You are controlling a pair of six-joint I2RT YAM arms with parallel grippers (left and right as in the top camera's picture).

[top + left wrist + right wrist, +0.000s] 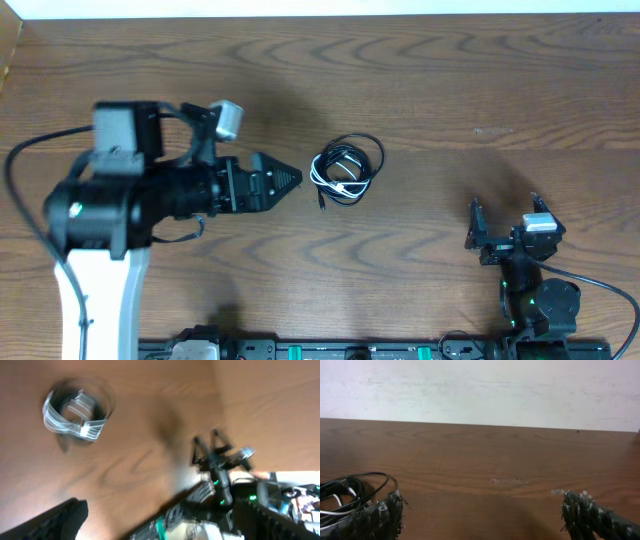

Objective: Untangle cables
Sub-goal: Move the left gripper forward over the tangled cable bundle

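light: even, soft arm shadows | overhead: sharp | left wrist: motion-blurred | right wrist: mostly clear

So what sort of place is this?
Likely a robotics test bench: a black-and-white robot arm and a black robot arm at a brown wood-grain table, with a small coil of black and white cables.

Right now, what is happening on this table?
The cables, black and white, lie together in one small tangled coil, and nothing touches them. The left end effector is open, close beside the coil and pointing at it. The right end effector is open too, farther from the coil.
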